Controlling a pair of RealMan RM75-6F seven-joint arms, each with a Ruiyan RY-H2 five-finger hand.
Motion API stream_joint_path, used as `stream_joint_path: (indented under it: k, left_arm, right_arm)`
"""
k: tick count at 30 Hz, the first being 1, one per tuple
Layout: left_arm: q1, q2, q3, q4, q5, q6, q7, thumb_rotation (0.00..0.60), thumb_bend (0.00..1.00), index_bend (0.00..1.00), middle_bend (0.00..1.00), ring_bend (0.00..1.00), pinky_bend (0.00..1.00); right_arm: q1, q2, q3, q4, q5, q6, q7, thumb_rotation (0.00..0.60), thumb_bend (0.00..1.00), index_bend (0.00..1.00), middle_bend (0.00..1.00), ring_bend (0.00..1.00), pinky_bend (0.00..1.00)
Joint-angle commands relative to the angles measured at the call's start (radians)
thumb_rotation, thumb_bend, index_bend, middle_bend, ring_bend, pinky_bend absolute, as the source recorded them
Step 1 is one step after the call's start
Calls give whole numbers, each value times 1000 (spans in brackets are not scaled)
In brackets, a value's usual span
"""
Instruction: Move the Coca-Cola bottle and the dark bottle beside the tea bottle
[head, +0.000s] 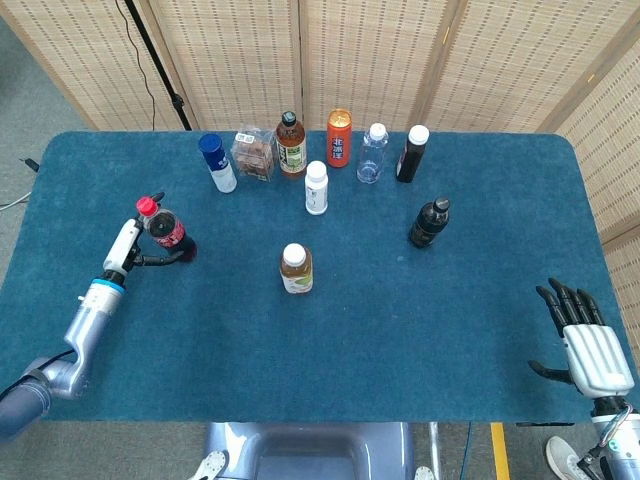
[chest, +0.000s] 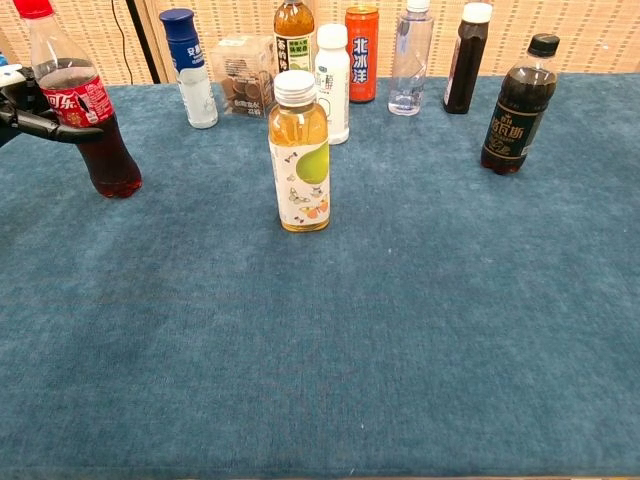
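Observation:
The Coca-Cola bottle (head: 167, 231) (chest: 82, 112), red cap and red label, stands at the table's left. My left hand (head: 133, 243) (chest: 18, 108) grips it from the left, one finger reaching over by the cap and another curling across its front. The tea bottle (head: 297, 269) (chest: 299, 152), pale yellow with a white cap, stands mid-table. The dark bottle (head: 429, 222) (chest: 517, 105) with a black cap stands to the right. My right hand (head: 592, 345) hangs off the table's front right corner, fingers spread and holding nothing.
Along the back stand a blue-capped bottle (head: 217, 163), a clear snack box (head: 254, 152), a brown tea bottle (head: 291, 145), an orange can (head: 339, 138), a clear bottle (head: 372, 153) and a white-capped dark bottle (head: 411, 153). A white bottle (head: 316, 187) stands behind the tea bottle.

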Motion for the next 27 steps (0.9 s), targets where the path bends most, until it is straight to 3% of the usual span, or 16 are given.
stream_joint_path:
  k: [1,11,19,27]
  left_arm:
    - [-11,-36,-22,28,-49,-36,43,600,302,392,257,275,427]
    - [0,-42,-20,-17,-47,6,56,600,363,566,416,397,488]
    - [30,24,-20,-177,-16,91,25,600,351,603,453,432,488]
    - [4,28,-20,-371,21,146,210,600,326,602,453,432,489]
  right_arm:
    - [0,1,0,0,-2,2,1,600,0,0,0,0,0]
    - [-7,8,-3,-7,-8,15,6,600,0,0,0,0,0]
    - [-8,16,-2,-14,-7,15,11,600,0,0,0,0,0]
    - [-5,19,-5,-15,0,3,4,600,0,0,0,0,0]
